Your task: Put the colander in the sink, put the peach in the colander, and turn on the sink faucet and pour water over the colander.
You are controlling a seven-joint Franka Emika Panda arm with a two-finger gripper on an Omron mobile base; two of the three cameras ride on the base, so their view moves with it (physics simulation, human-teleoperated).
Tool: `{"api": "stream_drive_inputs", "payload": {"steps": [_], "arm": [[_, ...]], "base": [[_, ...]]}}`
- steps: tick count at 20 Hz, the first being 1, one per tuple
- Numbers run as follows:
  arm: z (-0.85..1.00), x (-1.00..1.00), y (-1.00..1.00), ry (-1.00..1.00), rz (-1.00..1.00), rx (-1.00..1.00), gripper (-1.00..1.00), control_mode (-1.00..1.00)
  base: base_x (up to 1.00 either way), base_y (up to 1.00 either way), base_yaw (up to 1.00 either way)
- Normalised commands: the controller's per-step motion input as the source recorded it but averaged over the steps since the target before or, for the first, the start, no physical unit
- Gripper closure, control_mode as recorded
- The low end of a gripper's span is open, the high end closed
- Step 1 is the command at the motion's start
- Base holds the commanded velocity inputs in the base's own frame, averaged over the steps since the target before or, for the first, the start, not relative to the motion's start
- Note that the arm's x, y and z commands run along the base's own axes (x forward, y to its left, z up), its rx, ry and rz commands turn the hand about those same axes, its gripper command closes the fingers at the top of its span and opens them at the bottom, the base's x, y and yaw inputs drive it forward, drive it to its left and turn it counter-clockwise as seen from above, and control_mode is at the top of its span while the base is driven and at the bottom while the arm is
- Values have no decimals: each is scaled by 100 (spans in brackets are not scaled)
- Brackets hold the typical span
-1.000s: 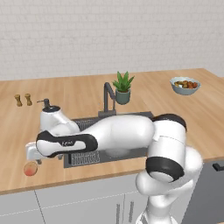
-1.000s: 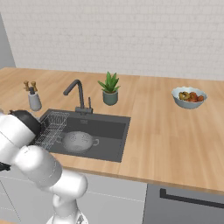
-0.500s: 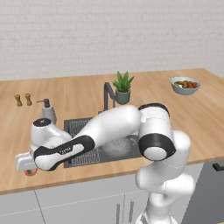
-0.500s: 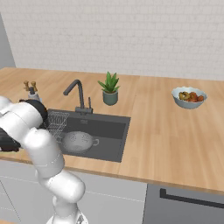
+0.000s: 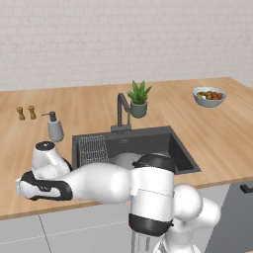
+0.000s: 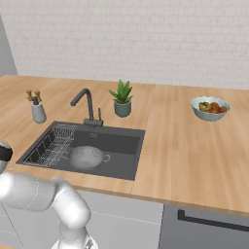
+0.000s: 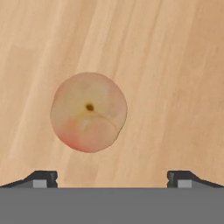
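The peach (image 7: 89, 112) lies on the wooden counter, orange-red with a paler top, seen from straight above in the hand view. My gripper (image 7: 113, 178) hovers over it, open; the two fingertips (image 7: 43, 177) stand wide apart just below the fruit, not touching it. In the left base view my hand covers the counter's front left corner and hides the peach. The colander (image 6: 86, 156) sits upright in the sink (image 6: 121, 148), below the faucet (image 6: 86, 104). My arm partly hides the colander (image 5: 127, 159) in the left base view.
A wire rack (image 6: 51, 143) lines the sink's left side. A soap pump bottle (image 5: 55, 129) and two small shakers (image 5: 25, 112) stand left of the sink. A potted plant (image 5: 139, 99) is behind it, and a bowl of mixed fruit (image 5: 209, 96) sits far right.
My arm has swung out to the left and down over the counter's front corner. The hand now covers the peach, which showed beside it before.
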Motion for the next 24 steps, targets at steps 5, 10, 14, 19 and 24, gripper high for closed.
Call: {"api": "stream_drive_inputs", "payload": {"steps": [5,10,14,19,24], "arm": [[-3,31,30,0,-3,-1,-100,-100],[-12,5,28,0,-3,-5,-100,-100],[-13,2,20,0,-4,-7,-100,-100],[-9,3,16,0,-7,-10,100,-100],[2,0,-23,-3,-11,-9,100,-100]], "base": [[0,0,0],[0,0,0],[0,0,0],[0,0,0],[0,0,0]]}}
